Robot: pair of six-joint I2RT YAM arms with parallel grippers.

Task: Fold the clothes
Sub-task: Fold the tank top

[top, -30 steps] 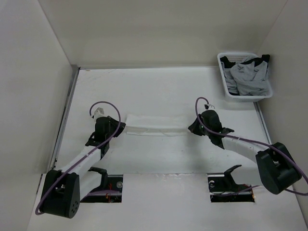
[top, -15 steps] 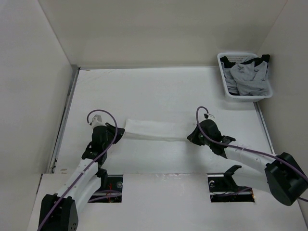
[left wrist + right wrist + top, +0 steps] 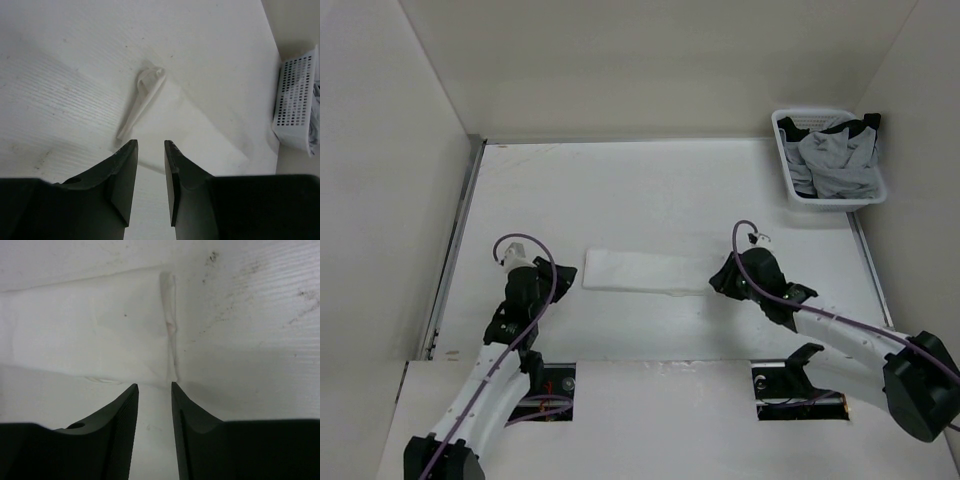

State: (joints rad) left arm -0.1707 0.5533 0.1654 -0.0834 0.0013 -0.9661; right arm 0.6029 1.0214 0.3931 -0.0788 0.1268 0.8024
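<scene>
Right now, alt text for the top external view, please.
A white garment, folded into a long strip, lies flat on the white table between the open left fingers and right fingers, neither holding it. A white basket of grey and black clothes sits at the far right corner.

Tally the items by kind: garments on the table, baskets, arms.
White garment on table: 1
White basket: 1 (grey and black clothes inside, not countable)
Robot arms: 2, left arm and right arm
Total: 4
</scene>
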